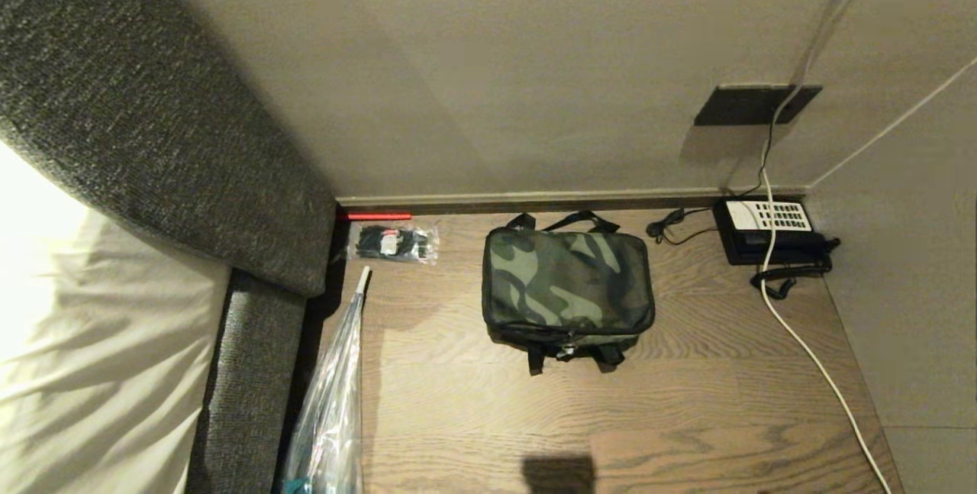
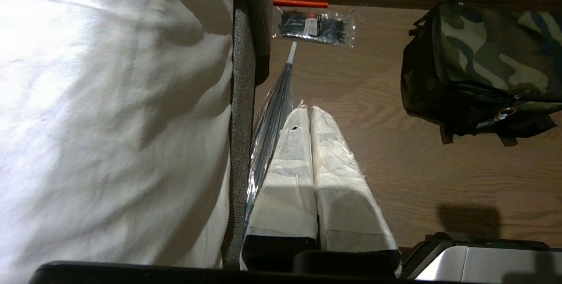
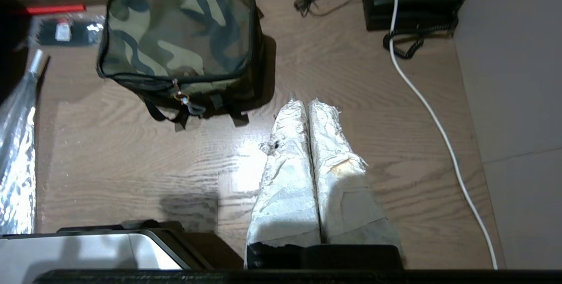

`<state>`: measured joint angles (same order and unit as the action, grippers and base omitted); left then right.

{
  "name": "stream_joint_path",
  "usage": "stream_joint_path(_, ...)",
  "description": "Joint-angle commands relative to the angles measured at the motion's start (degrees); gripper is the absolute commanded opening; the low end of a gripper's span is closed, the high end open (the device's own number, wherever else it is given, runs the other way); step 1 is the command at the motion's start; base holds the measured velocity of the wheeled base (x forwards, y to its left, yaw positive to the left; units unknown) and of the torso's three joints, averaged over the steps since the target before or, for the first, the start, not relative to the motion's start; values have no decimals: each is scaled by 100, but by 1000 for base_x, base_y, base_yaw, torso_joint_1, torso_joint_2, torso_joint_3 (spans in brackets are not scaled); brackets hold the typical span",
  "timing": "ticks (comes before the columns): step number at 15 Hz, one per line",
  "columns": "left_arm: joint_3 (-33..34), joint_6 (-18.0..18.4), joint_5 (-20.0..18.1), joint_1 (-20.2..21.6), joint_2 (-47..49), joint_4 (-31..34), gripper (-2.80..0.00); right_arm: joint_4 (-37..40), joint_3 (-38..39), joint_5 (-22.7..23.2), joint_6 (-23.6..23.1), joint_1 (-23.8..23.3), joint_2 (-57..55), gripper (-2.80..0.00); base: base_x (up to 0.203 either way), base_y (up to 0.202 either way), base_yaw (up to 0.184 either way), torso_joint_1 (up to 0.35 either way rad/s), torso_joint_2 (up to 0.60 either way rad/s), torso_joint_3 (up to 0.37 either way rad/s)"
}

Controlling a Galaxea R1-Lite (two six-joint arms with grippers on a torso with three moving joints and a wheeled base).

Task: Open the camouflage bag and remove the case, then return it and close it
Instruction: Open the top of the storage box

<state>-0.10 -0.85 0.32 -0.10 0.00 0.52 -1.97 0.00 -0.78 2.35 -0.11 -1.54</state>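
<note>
The camouflage bag (image 1: 568,285) is seen at the centre of the head view, sitting flat on the wooden floor (image 1: 687,402) with its lid zipped shut all the way round. No case is visible; presumably it is hidden inside. A packet of cable ties (image 1: 393,242) lies to the upper left of the bag, a black telephone (image 1: 769,230) to the upper right, both well apart from it.

Neither arm is shown in the head view. In the left wrist view the left claw (image 2: 307,113) is seen pressed together, its taped fingers touching, low in the centre of the frame beside a folded clear umbrella (image 2: 272,113). In the right wrist view the right claw (image 3: 307,106) is likewise pressed together, below and right of the bag, nothing pinched.

The bag is judged soft and light: fabric walls that will sag and slide on smooth wood if pulled from one side only. The zipper pull (image 3: 181,96), a small ring on the near face, is the likely place to take hold, though it is small and loose. The other claw would probably be needed to pin the bag down. A stiff box inside would help the shape stay firm.
</note>
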Motion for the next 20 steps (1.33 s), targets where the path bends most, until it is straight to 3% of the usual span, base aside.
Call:
stream_joint_path(1, 1, -3, 3, 1, 0, 0, -280, -5, 79, -1, 2, 2, 4, -280, 0, 0, 0, -2, 0, -198)
stream_joint_path(20, 1, -3, 3, 1, -8, 0, -280, -5, 79, -1, 2, 2, 4, -280, 0, 0, 0, 3, 2, -197)
